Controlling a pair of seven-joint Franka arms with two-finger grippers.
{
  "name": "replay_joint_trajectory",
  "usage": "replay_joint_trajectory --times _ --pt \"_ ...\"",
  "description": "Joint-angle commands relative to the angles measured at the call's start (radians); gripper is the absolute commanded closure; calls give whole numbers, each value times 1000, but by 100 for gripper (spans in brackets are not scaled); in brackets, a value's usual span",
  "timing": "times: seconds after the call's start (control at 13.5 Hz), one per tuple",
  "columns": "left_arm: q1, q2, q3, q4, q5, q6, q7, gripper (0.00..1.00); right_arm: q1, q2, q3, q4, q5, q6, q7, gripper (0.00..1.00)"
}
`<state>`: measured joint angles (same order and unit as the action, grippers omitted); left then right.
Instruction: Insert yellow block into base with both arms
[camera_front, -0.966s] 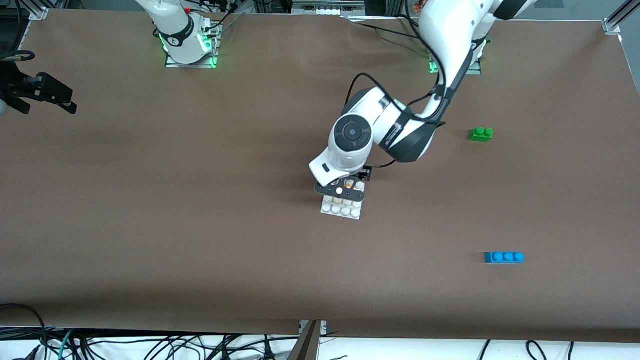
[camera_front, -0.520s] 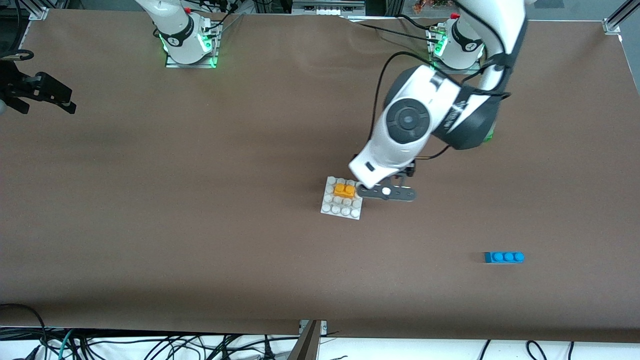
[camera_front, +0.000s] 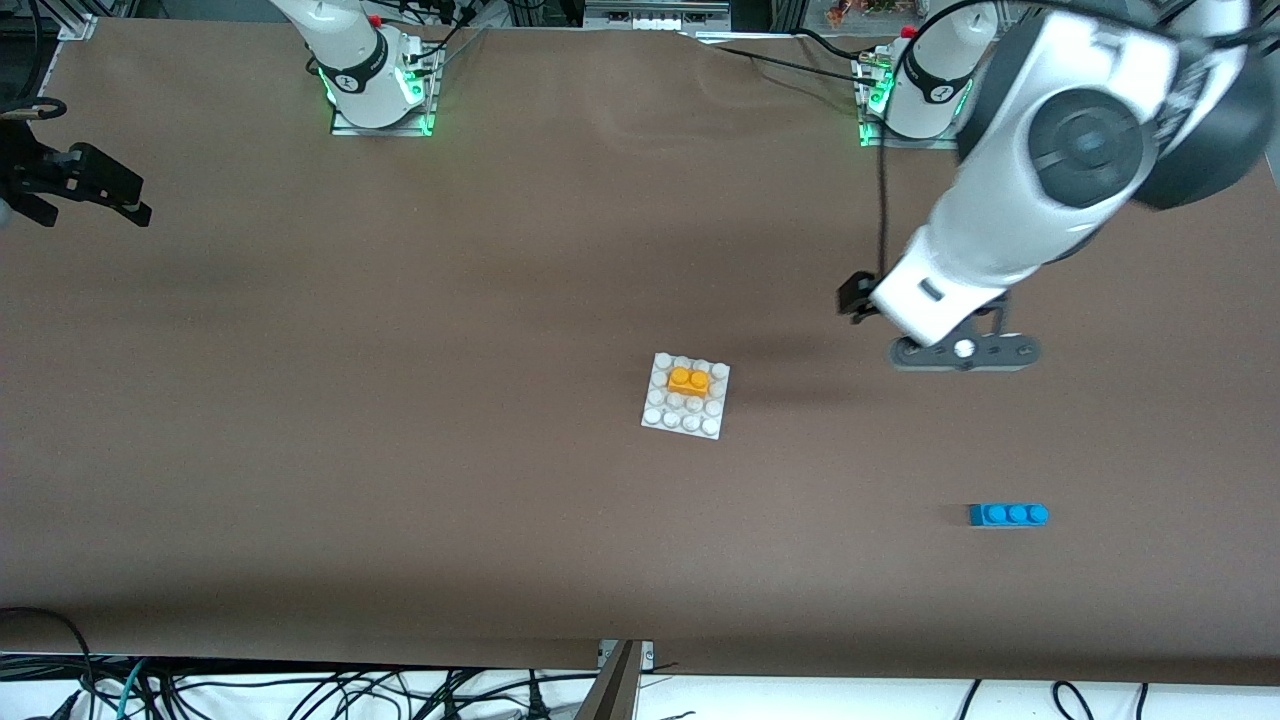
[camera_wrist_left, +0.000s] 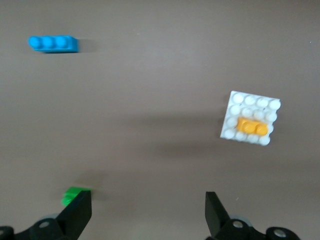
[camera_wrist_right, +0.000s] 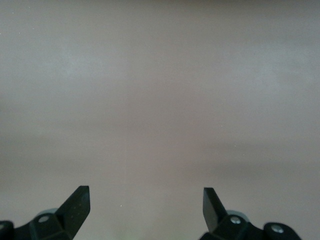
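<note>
Front view: yellow block (camera_front: 689, 381) already seated on the base (camera_front: 661, 418), in the stud rows farther from the camera, midway across the plate. Looks pressed flush, no visible tilt, though seating depth hard to confirm from above. Base lying flat mid-table, nothing touching it.

Left gripper (camera_front: 962, 352) up in the air over bare table, well apart from the base, toward the left arm's end. Jaws wide, nothing between them; left wrist view confirms both fingers spread with only table showing in the gap. Same wrist view catches the block on the plate, plus the green brick (camera_wrist_left: 72, 195) partly hidden by one finger and the blue brick (camera_wrist_left: 53, 43) off on its own.

Right gripper (camera_front: 75, 185) parked over the table edge at the right arm's end, waiting. Right wrist view: jaws wide, empty, only bare table below.

Blue brick lying nearer the camera than the base, toward the left arm's end, untouched. Green brick not visible in front view, likely hidden under the left arm.

Judgement: insertion done, block released, nothing held by either arm. Left, at most: clearing the left arm to a rest pose. No further contact with block or base apparently needed.
</note>
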<state>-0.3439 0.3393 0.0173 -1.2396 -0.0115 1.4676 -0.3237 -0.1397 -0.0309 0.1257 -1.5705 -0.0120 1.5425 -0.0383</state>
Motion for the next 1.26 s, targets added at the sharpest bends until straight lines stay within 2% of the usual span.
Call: replay_joint_trajectory --times 0.0,0.15,0.3,0.52,0.67,0.82,1.19 --pt "72 -104 0 -63 -62 -24 107 0 -1 2 -3 23 6 -21 -11 0" --pt "211 -157 -68 -127 -85 -24 139 0 -1 0 0 23 6 -24 -9 0" --pt "310 -221 -121 -234 -58 -6 149 0 -1 0 -4 24 6 -31 -9 0" --pt "367 -336 -128 -436 -44 155 243 0 -1 -1 -8 50 6 -36 -5 0" --pt "367 -344 -123 -451 -39 172 278 0 -3 -1 -18 56 6 -54 -5 0" --pt "332 -353 -128 -451 57 166 255 0 -3 0 -21 56 6 -53 -2 0" --pt "326 -341 -123 -437 54 155 253 0 -3 2 -18 55 6 -55 -5 0"
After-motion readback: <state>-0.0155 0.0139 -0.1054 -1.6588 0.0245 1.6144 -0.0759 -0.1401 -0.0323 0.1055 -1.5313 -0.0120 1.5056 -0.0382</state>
